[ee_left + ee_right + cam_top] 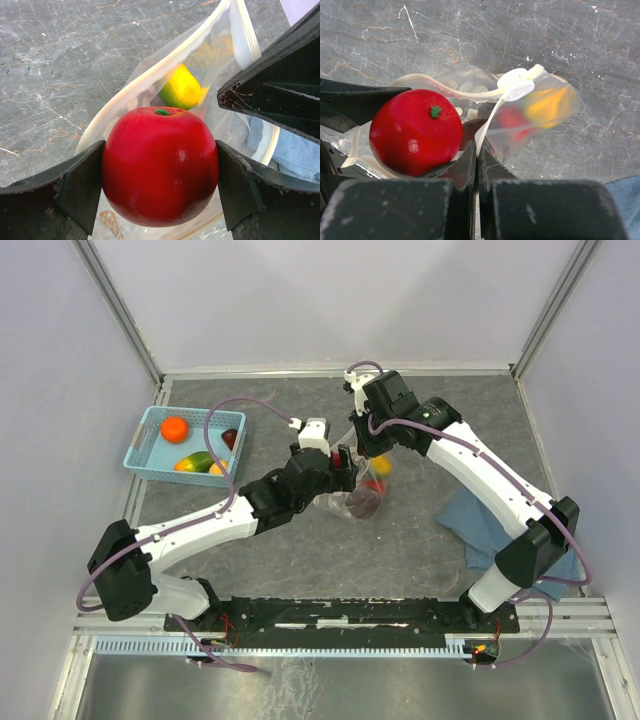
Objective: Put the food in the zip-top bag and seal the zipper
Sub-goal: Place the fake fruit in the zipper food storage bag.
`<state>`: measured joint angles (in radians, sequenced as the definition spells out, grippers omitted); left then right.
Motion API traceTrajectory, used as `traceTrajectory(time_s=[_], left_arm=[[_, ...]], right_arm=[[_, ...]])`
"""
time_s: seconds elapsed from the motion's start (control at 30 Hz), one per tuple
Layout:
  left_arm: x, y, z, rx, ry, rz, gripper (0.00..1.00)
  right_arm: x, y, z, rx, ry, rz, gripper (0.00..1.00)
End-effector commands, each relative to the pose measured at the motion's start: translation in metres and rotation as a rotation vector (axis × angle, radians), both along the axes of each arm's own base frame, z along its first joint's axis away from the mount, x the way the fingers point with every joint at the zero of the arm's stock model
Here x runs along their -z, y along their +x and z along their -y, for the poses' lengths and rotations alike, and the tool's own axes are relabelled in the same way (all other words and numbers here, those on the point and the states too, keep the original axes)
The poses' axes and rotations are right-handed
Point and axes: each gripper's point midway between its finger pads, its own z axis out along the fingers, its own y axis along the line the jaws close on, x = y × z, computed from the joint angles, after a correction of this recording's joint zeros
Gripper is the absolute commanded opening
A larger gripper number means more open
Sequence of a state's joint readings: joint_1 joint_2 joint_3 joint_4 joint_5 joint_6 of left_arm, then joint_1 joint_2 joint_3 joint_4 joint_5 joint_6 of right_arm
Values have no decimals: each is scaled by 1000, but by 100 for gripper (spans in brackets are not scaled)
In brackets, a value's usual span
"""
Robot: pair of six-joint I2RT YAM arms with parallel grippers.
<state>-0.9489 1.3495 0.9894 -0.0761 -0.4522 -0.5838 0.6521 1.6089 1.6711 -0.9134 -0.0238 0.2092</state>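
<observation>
My left gripper (160, 167) is shut on a glossy red round fruit (160, 165) with a green stem spot, one finger on each side. The fruit hangs right over the open mouth of the zip-top bag (150, 75), where a yellow fruit (182, 90) lies inside. My right gripper (477, 150) is shut on the bag's pale zipper (489, 122) strip and holds that edge up. In the right wrist view the red fruit (415, 132) is at the left, and yellow and red food (545, 105) show through the bag (555, 117). From above, both grippers (345, 462) meet over the bag (362, 502).
A light-blue basket (140, 445) at the back left holds an orange fruit (175, 428), a green-and-yellow one (195, 462) and a dark red one (230, 437). A blue cloth (470, 515) lies to the right, under the right arm. Grey walls enclose the table.
</observation>
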Motion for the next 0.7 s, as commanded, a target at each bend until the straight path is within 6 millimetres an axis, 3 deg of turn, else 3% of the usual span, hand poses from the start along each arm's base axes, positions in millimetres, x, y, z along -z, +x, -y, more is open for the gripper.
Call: traceTrajectory(time_s=[0.0, 0.27, 0.67], left_arm=[[-22, 0, 20, 54, -83, 2, 55], [-31, -5, 20, 80, -98, 16, 78], [-45, -15, 14, 108, -108, 17, 93]], right_arm=[[-26, 4, -2, 3, 60, 73, 1], [-26, 6, -1, 11, 54, 76, 1], [-25, 7, 0, 14, 52, 77, 2]])
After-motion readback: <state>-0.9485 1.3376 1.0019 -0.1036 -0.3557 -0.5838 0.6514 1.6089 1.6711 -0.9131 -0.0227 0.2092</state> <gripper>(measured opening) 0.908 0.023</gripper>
